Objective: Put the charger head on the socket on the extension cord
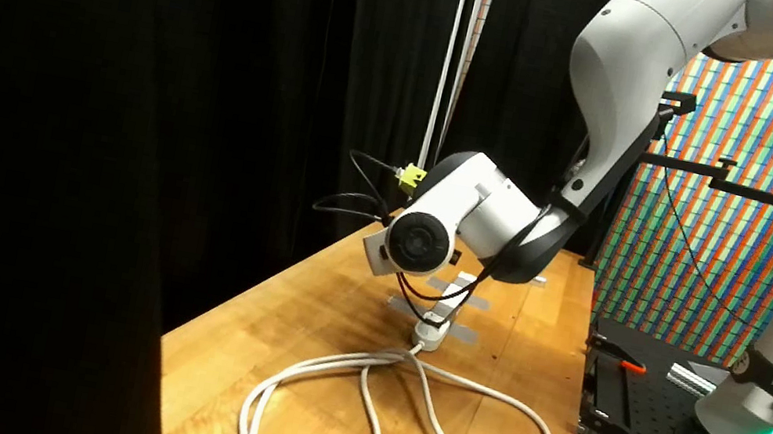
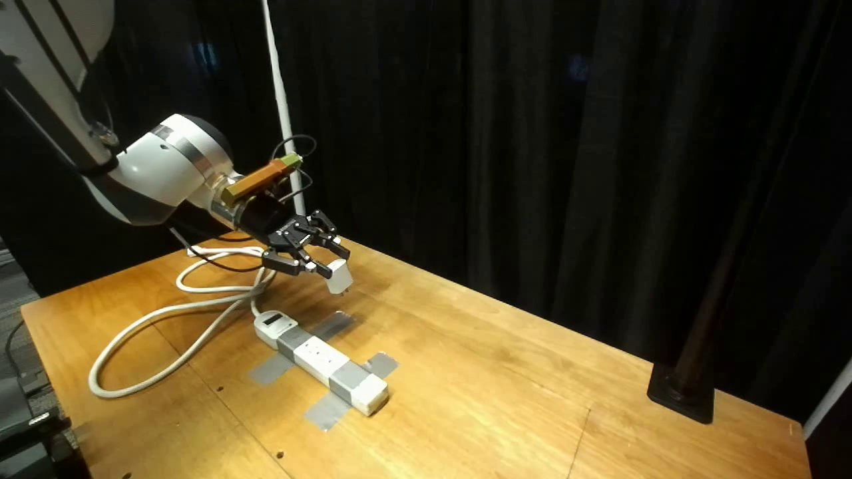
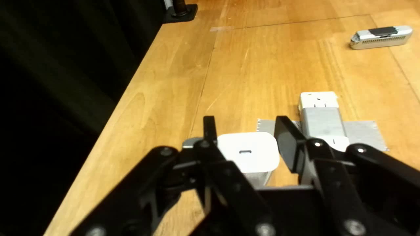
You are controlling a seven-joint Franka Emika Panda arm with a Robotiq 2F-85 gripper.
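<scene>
Past the hand [image 3: 246,140], tight on the charger head [image 3: 248,157]: grey tape [image 3: 323,121], a possibly metal gadget [image 3: 380,38].

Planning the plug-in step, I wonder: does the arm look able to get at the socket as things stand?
Probably yes: the gripper holds the charger head above the table, and in an exterior view the socket lies bare between grey tape strips, with nothing over it.

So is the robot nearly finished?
Partway. Done: grey tape secures the socket block, and the charger head is picked up. In hand: the gripper holds it clear of the block, prongs pointing down. Left: lining up and pushing in, since the socket is bare.
</scene>
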